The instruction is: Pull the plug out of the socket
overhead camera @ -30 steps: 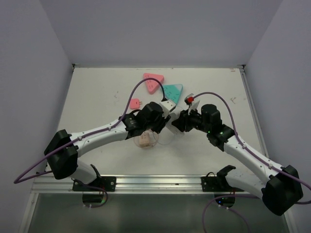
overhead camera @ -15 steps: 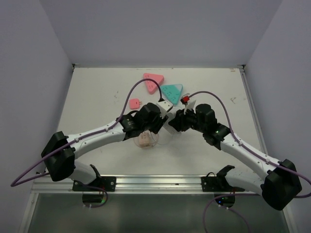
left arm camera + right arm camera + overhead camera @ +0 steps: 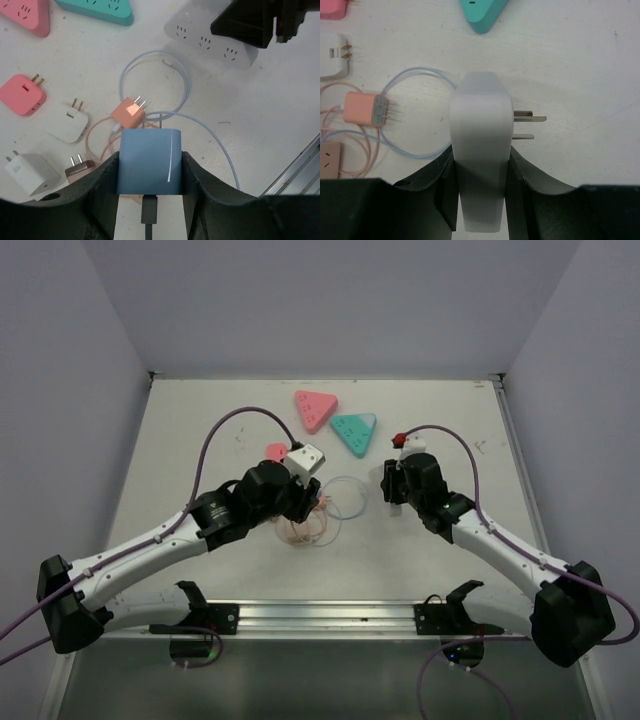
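Note:
My left gripper [image 3: 150,161] is shut on a blue plug [image 3: 149,150] with a dark cable at its rear; its prongs point forward, free in the air above the table. My right gripper [image 3: 481,152] is shut on the white triangular socket [image 3: 480,110], whose own metal prongs stick out to the right. In the left wrist view the white socket [image 3: 212,35] hangs apart from the plug at the upper right. In the top view my left gripper [image 3: 306,502] and right gripper [image 3: 390,484] are well apart.
A pink triangular socket [image 3: 316,408] and a teal one [image 3: 354,430] lie at the back. Loose plugs lie below my left gripper: pink [image 3: 21,94], white [image 3: 67,122], orange [image 3: 128,114]. A light blue cable loop [image 3: 348,497] lies between the grippers.
The plug and socket were joined between the grippers; now they are apart. My left arm has drawn back to the left with the blue plug, and my right gripper has moved right with the socket.

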Tool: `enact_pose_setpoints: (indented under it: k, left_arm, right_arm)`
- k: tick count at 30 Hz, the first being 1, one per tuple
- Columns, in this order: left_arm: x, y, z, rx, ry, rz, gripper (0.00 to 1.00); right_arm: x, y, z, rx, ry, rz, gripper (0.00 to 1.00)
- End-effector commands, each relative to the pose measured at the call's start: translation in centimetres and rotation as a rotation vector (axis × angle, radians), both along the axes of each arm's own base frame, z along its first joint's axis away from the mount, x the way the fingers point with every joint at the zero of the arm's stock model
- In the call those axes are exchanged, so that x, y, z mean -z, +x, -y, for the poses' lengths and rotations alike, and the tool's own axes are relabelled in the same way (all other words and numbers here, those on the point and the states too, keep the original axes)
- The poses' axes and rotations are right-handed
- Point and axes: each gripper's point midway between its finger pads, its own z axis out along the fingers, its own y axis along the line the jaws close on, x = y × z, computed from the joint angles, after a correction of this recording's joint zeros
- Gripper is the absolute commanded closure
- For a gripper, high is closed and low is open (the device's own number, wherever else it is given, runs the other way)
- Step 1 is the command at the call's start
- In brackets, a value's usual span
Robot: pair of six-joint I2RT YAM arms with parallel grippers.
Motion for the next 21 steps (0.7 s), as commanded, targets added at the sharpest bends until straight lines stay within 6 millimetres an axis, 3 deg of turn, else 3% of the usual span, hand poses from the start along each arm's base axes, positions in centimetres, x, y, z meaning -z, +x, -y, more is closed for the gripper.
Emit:
enact_pose_setpoints:
  k: [1, 3, 4, 8, 12, 16, 18, 21]
  left_arm:
    - [2.7, 0.4, -1.2, -0.093, 0.036, -0.049, 1.00]
    - [4.0, 1.0, -0.8, -0.117, 0.038, -0.055, 1.00]
    - [4.4, 1.4, -0.6, -0.129, 0.035, -0.052, 1.00]
    - [5.7, 4.4, -0.2, -0.240, 0.015, -0.045, 1.00]
    - [7.9, 7.1, 1.0, -0.284, 0.010, -0.047, 0.99]
    - [9.8, 10.0, 1.0, -0.343, -0.010, -0.044, 0.88]
    - [11.3, 10.6, 0.7, -0.361, 0.003, -0.068, 0.83]
    - [11.8, 11.2, 0.3, -0.381, -0.008, -0.071, 0.70]
  right_arm:
    - [-3.5, 0.5, -1.1, -0.027, 0.115, 0.114, 1.00]
    - [-3.7, 0.1, -1.5, -0.048, 0.152, 0.118, 1.00]
    - [-4.9, 0.1, -1.8, -0.055, 0.188, 0.151, 1.00]
    - [-6.1, -0.3, -2.4, -0.089, 0.254, 0.184, 1.00]
    - [-6.0, -0.5, -2.5, -0.086, 0.288, 0.183, 1.00]
    - [-5.5, -0.4, -2.1, -0.053, 0.305, 0.171, 1.00]
    - [-5.1, -0.2, -1.4, -0.015, 0.301, 0.164, 1.00]
    - [-5.2, 0.0, -0.2, 0.035, 0.318, 0.175, 1.00]
